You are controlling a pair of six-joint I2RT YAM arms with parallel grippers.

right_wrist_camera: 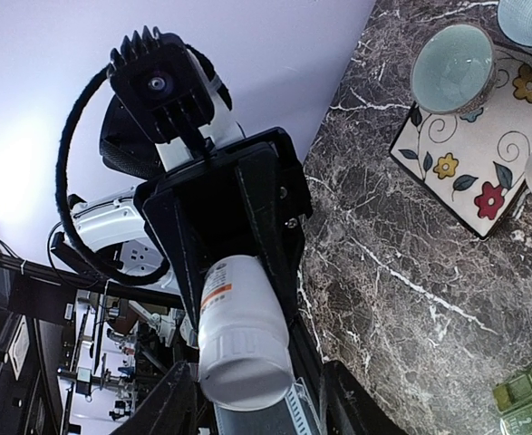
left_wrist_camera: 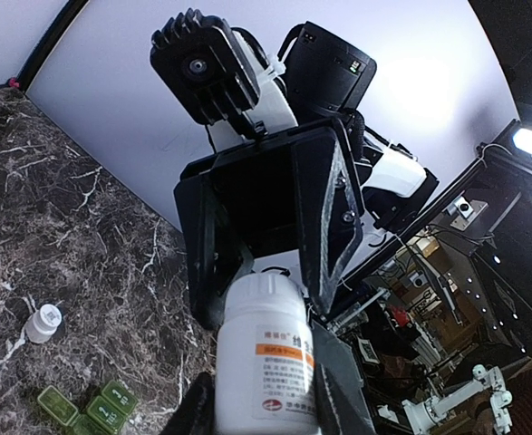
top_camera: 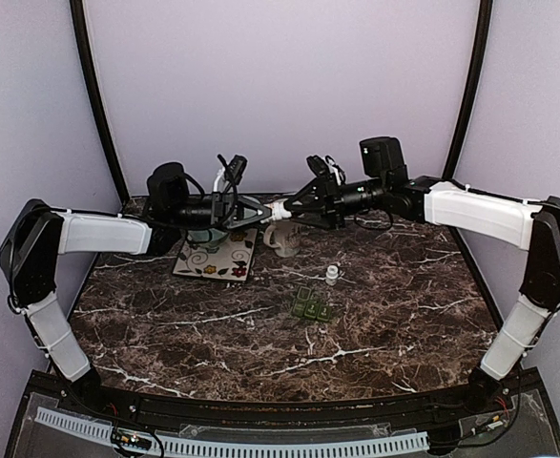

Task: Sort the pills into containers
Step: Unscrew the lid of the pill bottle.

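A white pill bottle (top_camera: pixel 279 207) with an orange-striped label hangs level in mid-air between both arms. My left gripper (top_camera: pixel 263 208) is shut on its body (left_wrist_camera: pixel 266 362), with the cap end pointing away from it. My right gripper (top_camera: pixel 293 205) faces it, fingers either side of the ribbed cap (right_wrist_camera: pixel 246 362); it stands open, with a gap showing on one side. Green pill containers (top_camera: pixel 313 307) lie on the marble table (top_camera: pixel 165 324), with a small white vial (top_camera: pixel 332 275) beside them. No loose pills show.
A floral tile (top_camera: pixel 217 256) at the back left carries a pale bowl (right_wrist_camera: pixel 453 68). A white mug (top_camera: pixel 281 239) stands at the tile's right edge, under the bottle. The green containers (left_wrist_camera: pixel 89 408) and the vial (left_wrist_camera: pixel 43 322) also show in the left wrist view.
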